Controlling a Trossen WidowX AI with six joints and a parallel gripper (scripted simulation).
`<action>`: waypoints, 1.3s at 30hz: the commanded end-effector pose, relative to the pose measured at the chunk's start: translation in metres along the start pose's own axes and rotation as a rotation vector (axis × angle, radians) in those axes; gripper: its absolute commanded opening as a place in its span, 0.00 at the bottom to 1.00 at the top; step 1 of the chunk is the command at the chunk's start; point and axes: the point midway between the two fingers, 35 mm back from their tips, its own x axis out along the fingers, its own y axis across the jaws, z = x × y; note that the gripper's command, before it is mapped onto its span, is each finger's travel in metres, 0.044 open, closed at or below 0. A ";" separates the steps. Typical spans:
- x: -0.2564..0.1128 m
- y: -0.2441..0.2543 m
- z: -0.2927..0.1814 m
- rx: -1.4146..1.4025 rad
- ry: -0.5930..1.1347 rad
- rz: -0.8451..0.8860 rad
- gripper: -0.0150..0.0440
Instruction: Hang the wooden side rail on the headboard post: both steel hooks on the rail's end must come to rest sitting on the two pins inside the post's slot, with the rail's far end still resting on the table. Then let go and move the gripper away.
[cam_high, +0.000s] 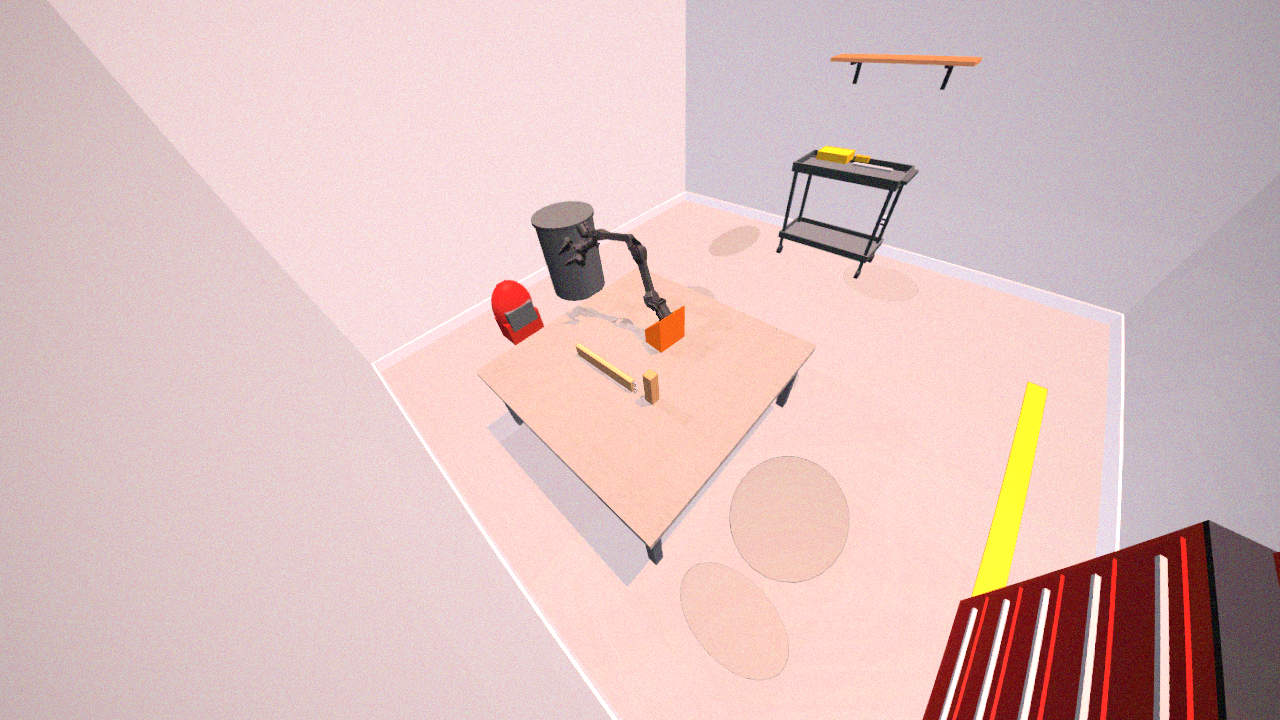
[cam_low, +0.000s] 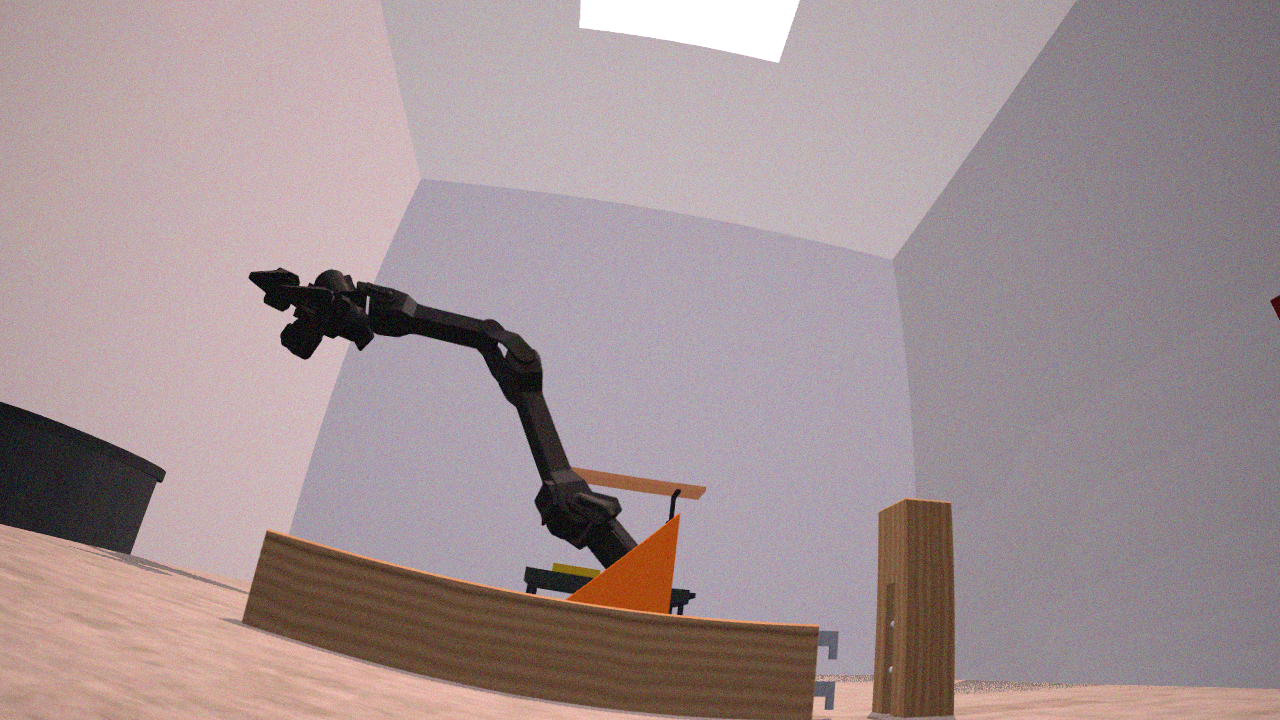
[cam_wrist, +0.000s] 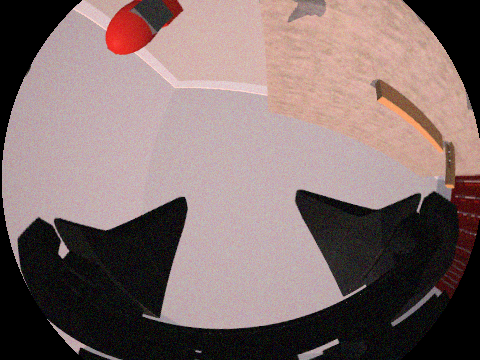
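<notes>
The wooden side rail (cam_high: 605, 368) (cam_low: 528, 642) (cam_wrist: 414, 113) lies on the table, standing on its narrow edge. Two steel hooks stick out of its end towards the post; in the exterior view the upper hook (cam_low: 830, 641) and lower hook (cam_low: 825, 696) show apart from the post. The headboard post (cam_high: 651, 388) (cam_low: 929, 608) (cam_wrist: 450, 167) stands upright just beyond that end. Two small pins (cam_low: 891, 623) show inside its slot. My gripper (cam_high: 565, 254) (cam_low: 268, 288) (cam_wrist: 242, 200) is open and empty, high above and well away from rail and post.
An orange panel (cam_high: 665, 329) (cam_low: 640, 577) stands upright on the table (cam_high: 653, 465) beside the arm's base. A dark barrel (cam_high: 572, 259) (cam_low: 62, 483) and a red welding helmet (cam_high: 513, 308) (cam_wrist: 127, 32) are beyond the table's edge. A cart (cam_high: 836, 240) stands farther back.
</notes>
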 end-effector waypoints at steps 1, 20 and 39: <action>0.001 -0.001 0.001 0.003 0.000 -0.002 0.98; 0.128 -0.117 0.042 0.311 -0.067 -0.246 1.00; 0.205 -0.347 0.007 0.436 -0.228 -0.583 1.00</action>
